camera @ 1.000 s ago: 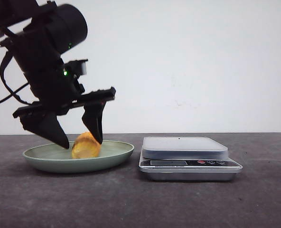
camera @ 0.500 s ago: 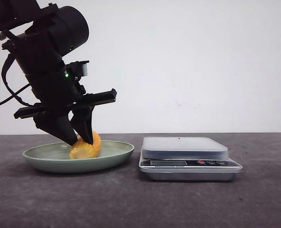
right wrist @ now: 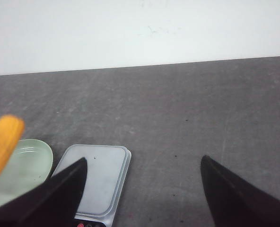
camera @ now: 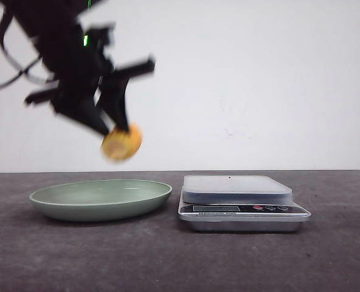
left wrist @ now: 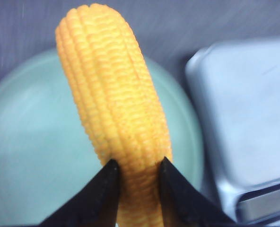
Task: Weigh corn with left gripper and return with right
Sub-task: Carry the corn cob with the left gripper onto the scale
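Yellow corn (camera: 121, 145) clamped in left claw (camera: 110, 126); no legible writing.

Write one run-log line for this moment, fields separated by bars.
left pincer: shut on corn | corn: above plate | scale: bare | right pincer: open

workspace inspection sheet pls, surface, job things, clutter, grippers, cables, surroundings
surface: dark grey table, no spills seen
job's things: corn lifted in the air above the green plate, which has nothing in it; scale stands right of the plate, nothing on its platform
clutter: nothing seen
grippers: left gripper shut on one end of the corn, blurred by motion in the front view; right gripper open, holding nothing, above the table with the scale ahead of it and to the left
cables: dark cable looping from the left arm, well above the table
surroundings: plain white wall behind the table
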Available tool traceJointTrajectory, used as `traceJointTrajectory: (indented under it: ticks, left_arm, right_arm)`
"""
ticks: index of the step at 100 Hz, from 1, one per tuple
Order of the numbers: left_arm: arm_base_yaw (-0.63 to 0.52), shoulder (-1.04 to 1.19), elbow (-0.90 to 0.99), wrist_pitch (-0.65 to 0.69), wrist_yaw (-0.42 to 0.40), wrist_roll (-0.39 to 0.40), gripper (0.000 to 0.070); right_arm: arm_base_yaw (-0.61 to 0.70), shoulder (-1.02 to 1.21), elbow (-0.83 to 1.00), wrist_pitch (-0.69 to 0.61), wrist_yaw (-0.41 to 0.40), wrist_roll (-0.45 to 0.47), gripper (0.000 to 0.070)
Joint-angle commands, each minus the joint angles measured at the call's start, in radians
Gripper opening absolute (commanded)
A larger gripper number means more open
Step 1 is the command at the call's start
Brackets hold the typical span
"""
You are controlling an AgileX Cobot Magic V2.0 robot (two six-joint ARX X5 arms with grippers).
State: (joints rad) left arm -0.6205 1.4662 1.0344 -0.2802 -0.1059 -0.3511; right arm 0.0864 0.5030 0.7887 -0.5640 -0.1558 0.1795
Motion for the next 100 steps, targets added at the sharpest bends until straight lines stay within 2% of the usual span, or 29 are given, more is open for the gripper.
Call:
traceJointTrajectory:
  ticks: [1, 36, 59, 100]
  left_arm:
    - [-0.038, 0.017, 0.034, -0.011, 0.002, 0.026, 0.001]
    - [-0.18, 0.073, 0.199, -0.037, -0.003, 0.037, 0.001]
    - [-0.195, 0.159, 0.285, -0.04, -0.003, 0.037, 0.001]
    - [-0.198, 0.329, 0.293, -0.011, 0.002, 0.025, 0.001]
  right_arm:
    - [0.004, 0.005, 0.012, 0.009, 0.002, -0.012, 0.0484]
    - [0.004, 0.005, 0.012, 0.008, -0.001, -0.01, 0.0484]
    - [0.004, 0.005, 0.012, 0.007, -0.002, -0.008, 0.0484]
    - [0.004, 0.005, 0.012, 0.006, -0.001, -0.008, 0.0484]
